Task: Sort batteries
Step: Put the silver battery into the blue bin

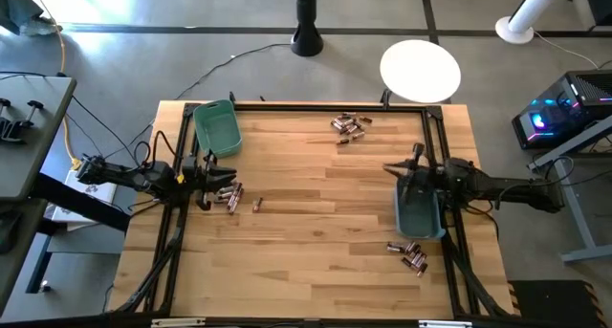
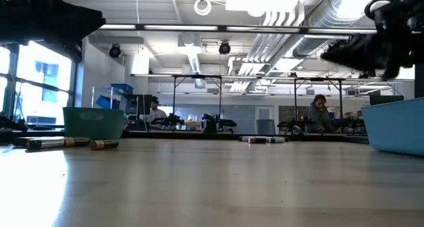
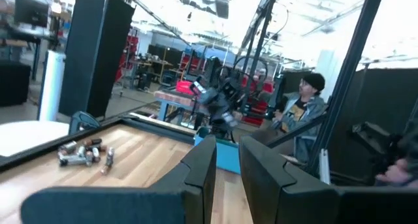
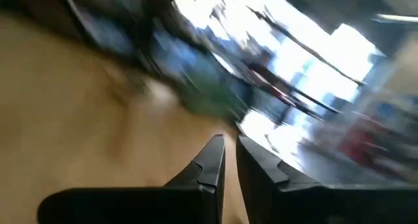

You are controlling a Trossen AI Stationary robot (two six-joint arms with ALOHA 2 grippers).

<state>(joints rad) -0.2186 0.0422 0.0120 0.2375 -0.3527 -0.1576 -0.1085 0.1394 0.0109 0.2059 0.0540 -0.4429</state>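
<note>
Batteries lie in three loose heaps on the wooden table: one at the left (image 1: 231,196) with a single cell (image 1: 257,204) beside it, one near the far edge (image 1: 350,126), one at the near right (image 1: 412,259). A green bin (image 1: 216,127) stands at the far left and a blue bin (image 1: 419,211) at the right. My left gripper (image 1: 226,181) hovers just far of the left heap, its fingers (image 3: 202,165) a narrow gap apart and empty. My right gripper (image 1: 392,167) hangs over the blue bin's far end, raised above the table (image 2: 338,53), shut with nothing in it (image 4: 230,152).
A black frame (image 1: 182,232) runs round the table's edges. A white round disc (image 1: 421,68) and a black post (image 1: 306,27) stand beyond the far edge. The table's middle is bare wood (image 1: 325,204). People sit in the room behind (image 2: 319,113), one (image 3: 304,106) close to the table.
</note>
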